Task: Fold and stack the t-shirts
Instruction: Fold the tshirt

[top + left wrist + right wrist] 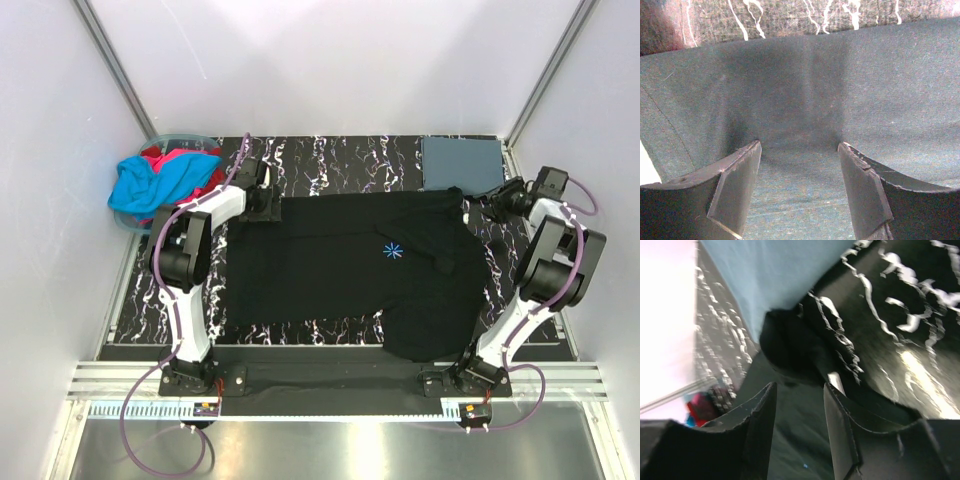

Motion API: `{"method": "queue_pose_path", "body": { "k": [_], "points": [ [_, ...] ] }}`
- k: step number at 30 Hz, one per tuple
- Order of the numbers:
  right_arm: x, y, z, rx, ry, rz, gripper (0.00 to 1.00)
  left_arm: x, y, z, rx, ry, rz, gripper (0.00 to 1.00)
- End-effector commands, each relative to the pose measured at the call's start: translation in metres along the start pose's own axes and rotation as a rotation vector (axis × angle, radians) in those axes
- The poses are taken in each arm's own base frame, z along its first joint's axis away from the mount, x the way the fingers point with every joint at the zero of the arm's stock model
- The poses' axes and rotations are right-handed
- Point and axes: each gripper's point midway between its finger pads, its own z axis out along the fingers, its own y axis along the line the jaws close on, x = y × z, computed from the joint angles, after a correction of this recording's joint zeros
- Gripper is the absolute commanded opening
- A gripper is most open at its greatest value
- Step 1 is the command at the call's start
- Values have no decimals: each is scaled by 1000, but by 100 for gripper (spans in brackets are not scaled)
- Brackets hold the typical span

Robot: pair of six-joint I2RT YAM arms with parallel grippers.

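Black t-shirt (330,270): we see it spread flat across the middle of the table (330,160), reaching from beside the left arm almost to the right arm, with one flap hanging down toward the near edge on the right.
Starburst print (391,251): a small light-blue mark, right of the shirt's centre, facing up.
Left end effector (262,207): it sits at the far left corner of the black t-shirt. In the wrist view its fingers (737,185) are spread wide, the tips down on the cloth. The cloth dips a little in the gap, and nothing is pinched.
Right end effector (487,207): it sits at the far right corner of the black t-shirt, beside the sleeve. Its fingers (757,430) stand apart with a narrower gap. A bunched fold of black cloth lies just past the tips. The wrist view is blurred, and we see no cloth caught between the fingers.
Blue-grey shirt (462,162): we find it folded into a neat rectangle at the far right corner of the table, just beyond the right end effector.
Cyan shirt (165,182): crumpled in a heap at the far left, spilling over the tub (190,137).
Red shirt (158,154): it shows under and behind the cyan one, in the same heap.
Table surface: black with white marbled veins, bare along the far edge between the tub and the folded shirt.
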Motion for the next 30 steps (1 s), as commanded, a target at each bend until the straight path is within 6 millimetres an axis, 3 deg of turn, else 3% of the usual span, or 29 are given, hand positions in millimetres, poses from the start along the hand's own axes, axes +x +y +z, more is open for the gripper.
{"method": "queue_pose_path", "body": {
  "k": [1, 4, 8, 11, 19, 22, 25, 27, 30],
  "points": [
    [5, -20, -17, 129, -13, -83, 51, -1, 9, 4, -36, 16, -3, 70],
    [15, -38, -10, 173, 33, -91, 51, -2, 9, 4, -38, 12, 0, 70],
    [42, -52, -2, 179, 124, -82, 50, -3, 6, 3, -27, 8, -1, 70],
    [54, -60, -8, 210, 129, -103, 50, -3, 0, 4, -6, 11, -9, 70],
    [57, -77, -16, 294, 121, -113, 48, -5, -5, 4, 18, 11, -15, 70],
    [60, -82, -16, 313, 127, -99, 41, -2, -7, 8, 21, 20, -19, 70],
    [66, -88, -23, 344, 126, -98, 22, 2, -13, 10, 44, 34, -18, 70],
    [67, -92, -31, 367, 110, -110, 0, 3, -16, 10, 44, 35, -13, 70],
    [71, -97, -47, 419, 80, -95, 0, 3, -19, 9, 46, 32, -5, 70]
  ]
}}
